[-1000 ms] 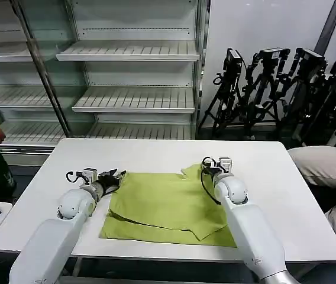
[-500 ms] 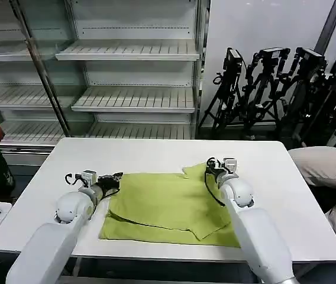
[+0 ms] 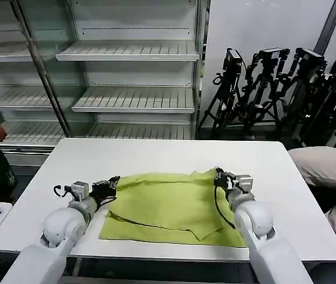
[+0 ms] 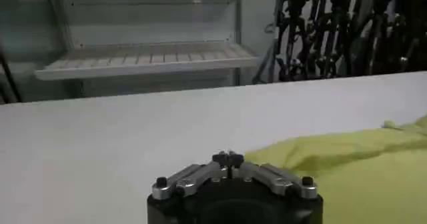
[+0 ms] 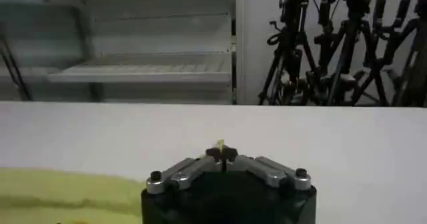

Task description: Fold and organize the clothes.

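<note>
Lime shirt (image 3: 171, 207) lies mid-desk (image 3: 156, 154), partly folded, a flap doubled across its near half; the far edge is pinched at both corners. Left claw (image 3: 110, 184) at 9 o'clock of the shirt, closed on that corner; right claw (image 3: 223, 177) at 2 o'clock, clamped on a scrap of fabric. Remaining: finish the fold, tidy. Shelves (image 3: 132, 100) at 12, tripods (image 3: 274, 89) at 1; nothing blocks.

A plain lime yellow-green shirt (image 3: 171, 204) with no print lies on a white table (image 3: 156, 155). Both arms are white with black grippers.
</note>
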`<control>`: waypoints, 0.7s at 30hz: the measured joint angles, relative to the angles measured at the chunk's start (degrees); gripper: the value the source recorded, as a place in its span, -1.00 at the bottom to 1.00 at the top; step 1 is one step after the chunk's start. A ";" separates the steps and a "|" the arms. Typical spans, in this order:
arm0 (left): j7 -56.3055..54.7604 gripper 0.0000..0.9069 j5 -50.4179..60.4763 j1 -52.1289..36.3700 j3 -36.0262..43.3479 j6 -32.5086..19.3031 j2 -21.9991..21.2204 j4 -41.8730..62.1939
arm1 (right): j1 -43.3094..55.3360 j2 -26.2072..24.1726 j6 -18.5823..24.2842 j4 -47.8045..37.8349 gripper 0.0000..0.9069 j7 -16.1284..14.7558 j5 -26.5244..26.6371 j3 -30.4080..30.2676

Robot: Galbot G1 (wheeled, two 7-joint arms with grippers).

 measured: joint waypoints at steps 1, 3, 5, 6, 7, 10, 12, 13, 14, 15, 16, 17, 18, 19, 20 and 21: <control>0.00 -0.93 -0.08 0.68 -0.37 0.01 0.22 -0.66 | -0.88 -0.18 0.00 0.97 -1.00 0.01 -0.08 0.22; 0.02 -0.93 -0.20 2.11 -1.12 0.11 0.61 -2.09 | -2.76 -0.60 0.00 3.01 -1.00 0.03 -0.40 0.73; 0.04 -0.93 -0.12 3.65 -1.61 0.11 0.84 -3.73 | -4.43 -0.96 -0.01 4.78 -1.00 0.04 -0.70 1.16; 0.16 -0.93 -0.04 4.31 -1.71 0.11 0.85 -4.41 | -5.40 -1.19 -0.03 5.77 -1.00 0.06 -0.87 1.45; 0.18 -0.93 0.10 4.85 -1.77 0.10 0.85 -4.94 | -6.16 -1.37 -0.05 6.56 -1.00 0.08 -1.03 1.68; 0.25 -0.93 0.58 5.84 -2.10 0.10 0.87 -6.04 | -8.48 -1.75 -0.09 8.40 -1.00 0.07 -1.59 2.50; 0.30 -0.93 0.83 6.30 -2.48 0.10 1.08 -6.39 | -9.78 -1.86 -0.10 9.19 -1.00 -0.01 -1.97 3.03; 0.30 -0.93 0.88 6.49 -2.67 0.10 1.15 -6.46 | -10.36 -1.89 -0.11 9.51 -1.00 -0.05 -2.13 3.28; 0.28 -0.93 1.01 6.71 -2.89 0.11 1.17 -6.52 | -10.98 -1.90 -0.13 9.84 -1.00 -0.10 -2.26 3.50; 0.24 -0.93 1.09 6.96 -3.06 0.11 1.20 -6.57 | -11.49 -1.94 -0.14 10.10 -1.00 -0.14 -2.43 3.66; 0.30 -0.93 1.22 7.27 -3.22 0.17 1.23 -6.58 | -11.98 -1.96 -0.15 10.36 -1.00 -0.19 -2.61 3.77; 0.29 -0.93 1.35 7.62 -3.45 0.24 1.26 -6.66 | -12.44 -1.98 -0.15 10.66 -1.00 -0.25 -2.75 3.83; 0.30 -0.91 1.37 7.93 -3.66 0.26 1.31 -6.80 | -12.91 -2.01 -0.16 11.03 -1.00 -0.34 -2.94 3.89; 0.39 -0.91 1.37 8.24 -3.90 0.28 1.41 -6.98 | -13.30 -2.03 -0.16 11.33 -1.00 -0.43 -3.07 4.02; 0.48 -0.96 1.36 8.59 -4.15 0.30 1.54 -7.20 | -13.65 -2.05 -0.17 11.57 -1.00 -0.50 -3.18 4.09; 0.68 -0.82 1.37 9.00 -4.37 0.30 1.70 -7.48 | -14.05 -2.11 -0.17 11.83 -1.00 -0.66 -3.36 4.10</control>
